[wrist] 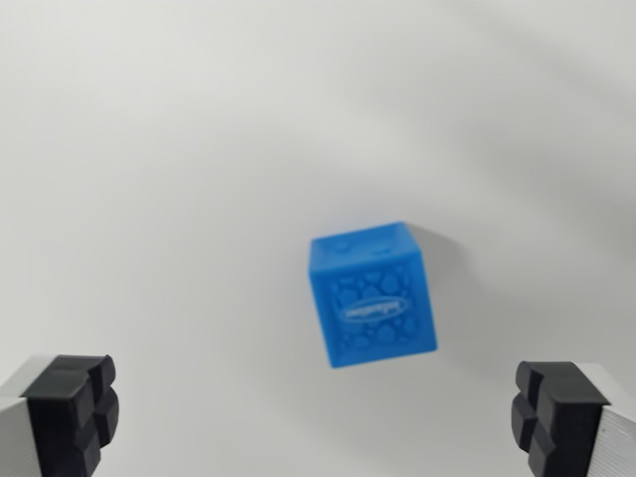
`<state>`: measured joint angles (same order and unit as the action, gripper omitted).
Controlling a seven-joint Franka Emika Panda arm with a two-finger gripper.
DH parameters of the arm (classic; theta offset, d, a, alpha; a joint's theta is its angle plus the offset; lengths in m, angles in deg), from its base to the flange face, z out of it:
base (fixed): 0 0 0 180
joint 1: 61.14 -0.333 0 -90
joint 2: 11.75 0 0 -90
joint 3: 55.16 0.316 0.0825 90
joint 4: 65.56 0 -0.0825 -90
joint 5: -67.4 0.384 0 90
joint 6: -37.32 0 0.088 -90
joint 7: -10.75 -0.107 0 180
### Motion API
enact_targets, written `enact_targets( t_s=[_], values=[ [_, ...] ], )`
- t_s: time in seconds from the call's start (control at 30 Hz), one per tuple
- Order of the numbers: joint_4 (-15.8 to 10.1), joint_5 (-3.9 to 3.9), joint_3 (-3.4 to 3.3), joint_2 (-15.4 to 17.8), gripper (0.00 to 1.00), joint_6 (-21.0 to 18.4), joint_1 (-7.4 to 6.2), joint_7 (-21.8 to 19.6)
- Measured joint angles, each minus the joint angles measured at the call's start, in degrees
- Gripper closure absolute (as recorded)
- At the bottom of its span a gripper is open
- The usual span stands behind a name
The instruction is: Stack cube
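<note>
Cube: a small blue plastic cube (373, 295) with a raised pebbled pattern and an oval logo on its near face sits on the plain white surface (179, 159), tilted a little in the wrist view so its edges run askew. It lies ahead of the gripper (316, 417), apart from both black ribbed pads, and slightly toward the wrist view's right of the midline between them. The jaws are spread wide and released, holding nothing; one pad (72, 409) shows well to the cube's lower left, the other well to its lower right.

No second cube is visible, so where the stack goes cannot be told from here.

The main risk, as I judge it, is the cube's skew. If the jaws descend without turning to match its faces, the pads would likely meet corners rather than flats, and the cube could twist or squirt out. The offset matters too: closing off-centre may let one pad shove the cube sideways across the smooth surface first.
</note>
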<state>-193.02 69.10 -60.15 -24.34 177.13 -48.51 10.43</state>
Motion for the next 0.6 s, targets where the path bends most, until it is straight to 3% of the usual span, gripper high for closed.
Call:
enact_targets(
  t_s=[0.5,0.6],
  values=[
    [-1.85,0.48,0.04,-4.25,0.0,5.97,4.62,15.55],
    [-1.96,0.66,0.05,-5.33,0.0,7.23,5.25,17.01]
  ],
)
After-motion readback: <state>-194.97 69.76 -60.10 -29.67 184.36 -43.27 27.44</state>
